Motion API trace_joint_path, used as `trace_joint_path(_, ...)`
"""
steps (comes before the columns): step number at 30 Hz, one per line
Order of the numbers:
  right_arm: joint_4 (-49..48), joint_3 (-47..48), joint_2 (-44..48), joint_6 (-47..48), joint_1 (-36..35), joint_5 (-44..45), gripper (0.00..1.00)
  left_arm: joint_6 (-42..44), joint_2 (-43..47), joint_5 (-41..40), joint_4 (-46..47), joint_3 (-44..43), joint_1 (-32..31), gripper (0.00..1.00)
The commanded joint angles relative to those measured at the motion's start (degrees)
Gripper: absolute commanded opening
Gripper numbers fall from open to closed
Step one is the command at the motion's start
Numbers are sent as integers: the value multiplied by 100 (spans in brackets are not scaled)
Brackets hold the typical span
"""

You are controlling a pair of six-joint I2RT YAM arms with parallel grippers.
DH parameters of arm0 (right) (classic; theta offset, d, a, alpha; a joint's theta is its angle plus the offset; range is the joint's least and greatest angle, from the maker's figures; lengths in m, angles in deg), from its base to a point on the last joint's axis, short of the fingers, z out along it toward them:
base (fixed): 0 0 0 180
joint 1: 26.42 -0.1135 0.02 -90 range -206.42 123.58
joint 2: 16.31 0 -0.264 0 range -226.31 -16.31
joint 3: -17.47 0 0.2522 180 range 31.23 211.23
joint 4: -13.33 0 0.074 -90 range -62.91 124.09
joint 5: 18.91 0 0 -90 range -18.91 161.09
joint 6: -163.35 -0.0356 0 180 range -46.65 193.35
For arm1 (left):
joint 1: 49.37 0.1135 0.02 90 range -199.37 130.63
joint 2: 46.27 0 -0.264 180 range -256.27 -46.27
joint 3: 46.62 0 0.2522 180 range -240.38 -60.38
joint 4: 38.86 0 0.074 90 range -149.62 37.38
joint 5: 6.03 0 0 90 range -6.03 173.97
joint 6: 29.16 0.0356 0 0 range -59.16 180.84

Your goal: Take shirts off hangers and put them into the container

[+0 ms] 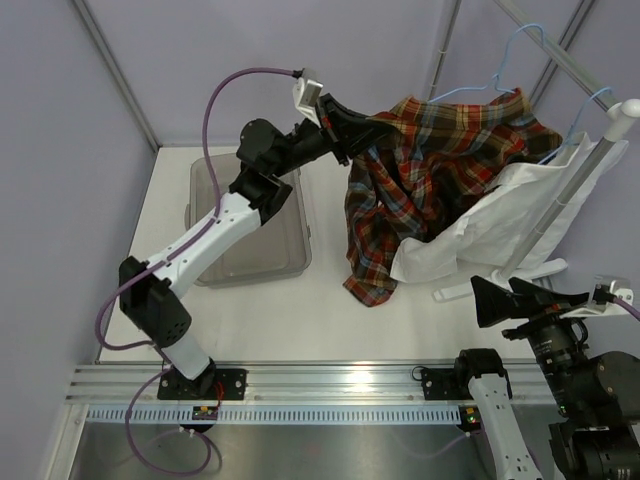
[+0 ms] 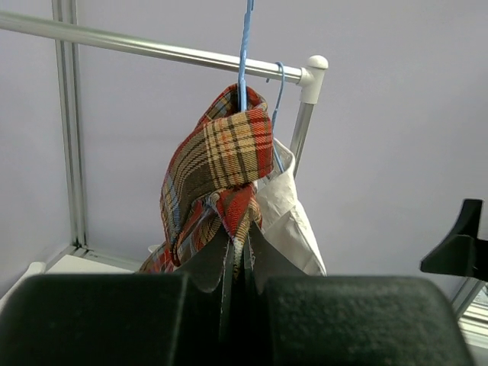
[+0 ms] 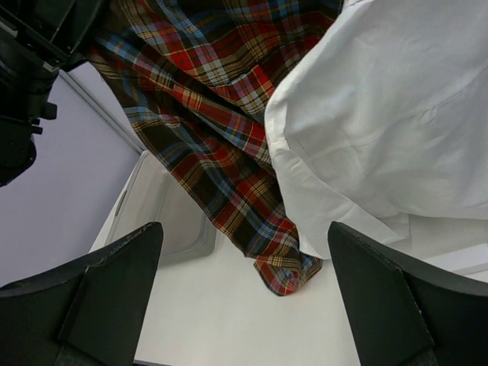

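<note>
Left gripper [image 1: 348, 128] pinches the plaid shirt [image 1: 430, 170]
Its fingers are pressed together on a fold of the shirt, which hangs on a blue hanger [image 1: 497, 68] beside the white shirt [image 1: 505, 215]; the right gripper [image 1: 480, 300] is spread wide, near both shirts; the container [image 1: 285, 245] sits on the tabletop [image 1: 330, 320] under the left arm.

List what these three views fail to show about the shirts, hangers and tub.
- Tub floor: in the top view, the left arm crosses over part of it.
- Shoulders of the plaid shirt's hanger: in the left wrist view, the cloth covers them.
- White shirt's collar and its hanger: in the right wrist view, cut off by the top edge.
</note>
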Motion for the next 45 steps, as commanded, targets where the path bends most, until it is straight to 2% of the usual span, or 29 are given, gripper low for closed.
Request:
trace_joint_path(1, -460, -34, -461, 179, 24, -477, 99, 464, 764, -206, 103, 242, 7, 0)
trace_joint_path(7, -671, 54, -830, 259, 15, -829, 99, 834, 1432, -513, -514, 814, 60, 0)
trace_joint_path(12, -856, 387, -1340, 425, 15, -1250, 99, 809, 2074, -734, -1050, 1481, 86, 0)
trace_joint_path(16, -997, 1009, -2129, 654, 15, -1567, 98, 686, 2382, -857, -1770, 1588, 78, 0)
trace_joint_path(20, -970, 1635, -2965, 865, 24, -1664, 89, 484, 2698, -945, -2587, 1588, 69, 0)
trace_joint_path(23, -1172, 2056, -3396, 777, 15, -1761, 88, 501, 2901, -945, -3027, 1536, 69, 0)
trace_joint_path(27, -1226, 2697, -4195, 663, 15, -2121, 87, 536, 3156, -866, -3309, 1632, 69, 0)
trace_joint_path(34, -1699, 2629, -4531, 470, -229, -2280, 84, 562, 3481, -743, -3478, 1975, 60, 0)
trace_joint_path(38, -1718, 2760, -4768, 601, -906, -1797, 80, 527, 3402, -576, -3442, 2001, 60, 0)
trace_joint_path(41, -1832, 2848, -4988, 558, -1144, -1691, 76, 501, 3358, -506, -3389, 2062, 60, 0)
trace_joint_path(45, -1928, 2718, -5102, 663, -1277, -1288, 76, 536, 3420, -523, -3407, 2107, 69, 0)
